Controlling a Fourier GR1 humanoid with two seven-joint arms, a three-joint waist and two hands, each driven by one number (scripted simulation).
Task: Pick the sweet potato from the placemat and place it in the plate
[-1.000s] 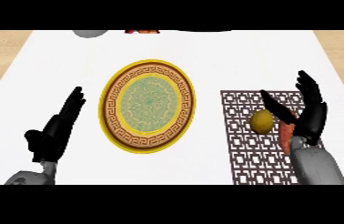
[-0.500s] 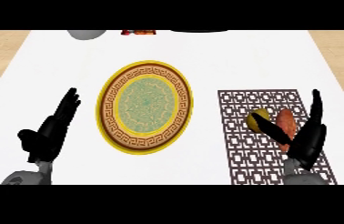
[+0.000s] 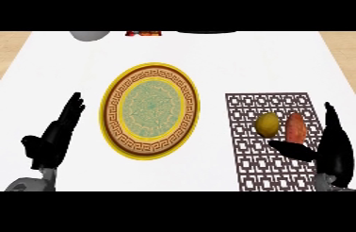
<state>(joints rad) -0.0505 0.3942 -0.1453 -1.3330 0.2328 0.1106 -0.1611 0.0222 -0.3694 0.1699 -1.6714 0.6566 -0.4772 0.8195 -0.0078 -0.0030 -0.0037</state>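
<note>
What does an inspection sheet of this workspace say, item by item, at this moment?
Surface: white counter, wooden floor showing at both upper corners.
Job's things: orange-red sweet potato lies on the brown lattice placemat; the gold-rimmed patterned plate to its left holds nothing.
Clutter: yellow lemon-like fruit on the placemat beside the sweet potato; grey round object, a red item and a dark object at the far edge, all cut off.
Hands: left hand open, resting left of the plate; right hand open, thumb toward the sweet potato, not holding it.
Cables: nothing seen.
Surroundings: nothing else seen.
</note>
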